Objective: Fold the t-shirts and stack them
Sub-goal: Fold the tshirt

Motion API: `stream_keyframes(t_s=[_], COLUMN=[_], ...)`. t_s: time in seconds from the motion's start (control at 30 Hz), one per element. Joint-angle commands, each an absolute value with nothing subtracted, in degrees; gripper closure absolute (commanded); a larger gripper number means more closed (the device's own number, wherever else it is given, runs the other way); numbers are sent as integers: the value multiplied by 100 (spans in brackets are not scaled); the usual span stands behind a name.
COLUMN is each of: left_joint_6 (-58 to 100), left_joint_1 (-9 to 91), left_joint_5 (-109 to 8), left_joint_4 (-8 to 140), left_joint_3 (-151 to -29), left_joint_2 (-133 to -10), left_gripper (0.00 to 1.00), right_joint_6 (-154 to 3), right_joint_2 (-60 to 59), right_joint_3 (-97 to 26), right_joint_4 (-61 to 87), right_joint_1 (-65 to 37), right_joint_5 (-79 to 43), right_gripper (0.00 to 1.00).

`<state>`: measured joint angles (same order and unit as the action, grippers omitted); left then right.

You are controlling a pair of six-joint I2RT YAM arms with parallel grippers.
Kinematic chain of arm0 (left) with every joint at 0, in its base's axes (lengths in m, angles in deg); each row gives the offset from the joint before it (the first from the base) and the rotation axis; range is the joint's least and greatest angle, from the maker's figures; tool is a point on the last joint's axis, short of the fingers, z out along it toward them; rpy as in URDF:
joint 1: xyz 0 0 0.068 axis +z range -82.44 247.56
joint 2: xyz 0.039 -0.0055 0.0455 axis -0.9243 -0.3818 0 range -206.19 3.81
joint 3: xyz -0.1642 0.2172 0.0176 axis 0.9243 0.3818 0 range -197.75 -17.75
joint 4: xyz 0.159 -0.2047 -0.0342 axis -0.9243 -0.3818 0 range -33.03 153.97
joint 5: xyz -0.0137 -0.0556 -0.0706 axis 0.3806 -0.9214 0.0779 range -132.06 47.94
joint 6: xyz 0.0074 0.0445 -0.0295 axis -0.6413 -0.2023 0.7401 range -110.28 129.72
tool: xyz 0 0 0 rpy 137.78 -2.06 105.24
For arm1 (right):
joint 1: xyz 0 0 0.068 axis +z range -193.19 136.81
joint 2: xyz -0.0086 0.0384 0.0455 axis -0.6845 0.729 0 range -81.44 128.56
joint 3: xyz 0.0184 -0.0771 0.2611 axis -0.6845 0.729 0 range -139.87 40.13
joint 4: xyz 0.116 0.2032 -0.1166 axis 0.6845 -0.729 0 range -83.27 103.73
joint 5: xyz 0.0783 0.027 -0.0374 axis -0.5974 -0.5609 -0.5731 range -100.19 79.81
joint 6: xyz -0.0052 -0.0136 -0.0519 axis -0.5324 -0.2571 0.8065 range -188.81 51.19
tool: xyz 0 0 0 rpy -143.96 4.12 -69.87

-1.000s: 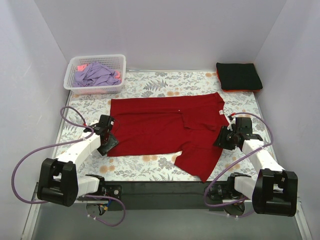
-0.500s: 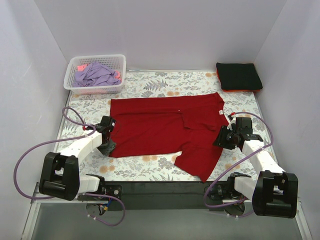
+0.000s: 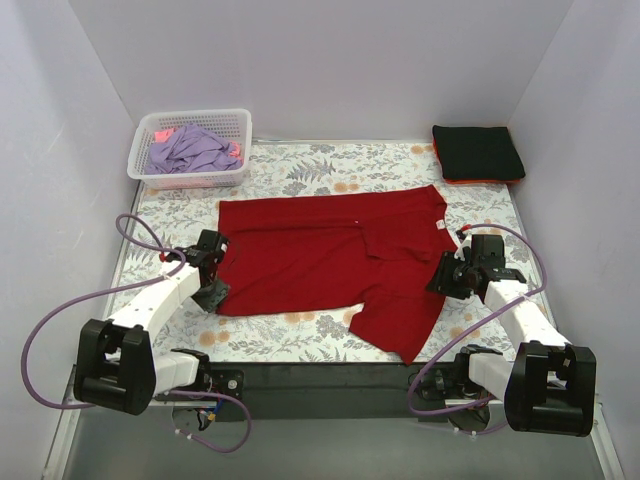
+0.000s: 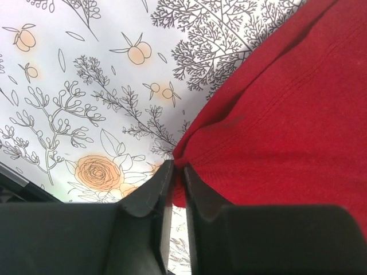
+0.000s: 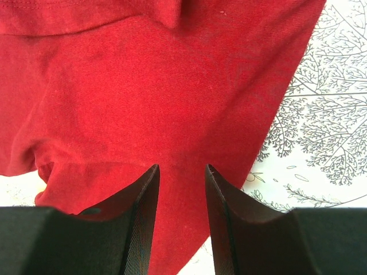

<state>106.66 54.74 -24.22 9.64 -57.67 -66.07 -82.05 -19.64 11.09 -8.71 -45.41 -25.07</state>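
Observation:
A deep-red t-shirt (image 3: pixel 330 255) lies spread across the middle of the floral cloth, with one part folded over near its right side. My left gripper (image 3: pixel 214 291) is at the shirt's lower left corner. In the left wrist view its jaws (image 4: pixel 178 169) are pinched shut on the red hem (image 4: pixel 287 114). My right gripper (image 3: pixel 446 277) rests at the shirt's right edge. Its open fingers (image 5: pixel 182 169) stand over red fabric (image 5: pixel 143 86) with nothing gripped between them.
A white lattice basket (image 3: pixel 196 181) at the back left holds a lavender tee (image 3: pixel 190 150) and a bit of pink (image 3: pixel 162 134). A folded black tee (image 3: pixel 478 152) lies at the back right on an orange-red one (image 3: pixel 447 178). White walls close in three sides.
My left gripper has closed onto the shirt's lower left corner and shifted slightly. The right arm has stayed put.

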Motion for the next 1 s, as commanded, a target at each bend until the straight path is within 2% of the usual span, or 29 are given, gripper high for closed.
stream_keyframes(t_s=[0.0,0.1,0.27,0.33,0.6,0.97], left_joint_6=[10798,10763,10456,10315,9454,9242], left_joint_1=[5499,5499,5499,5490,5499,5499], left_joint_5=[-2273,-2124,-2080,-2097,-2298,-2467], left_joint_4=[754,772,868,1043,2291,3030], left_joint_3=[-5862,-6002,-6310,-6354,-5994,-5775], left_joint_2=[-6404,-6106,-5999,-5929,-5771,-6536], left_gripper=[85,80,60,57,57,62], right_joint_6=[-8138,-8147,-8147,-8182,-8217,-8296], right_joint_2=[-2026,-2026,-2000,-2009,-1615,-805], right_joint_3=[937,920,832,788,779,604], right_joint_4=[-842,-860,-991,-1027,-1185,-1746], right_joint_1=[-4522,-4522,-4522,-4504,-4460,-4460], right_joint_5=[-2417,-2426,-2347,-2329,-1978,-1196], right_gripper=[56,56,57,57,63,66])
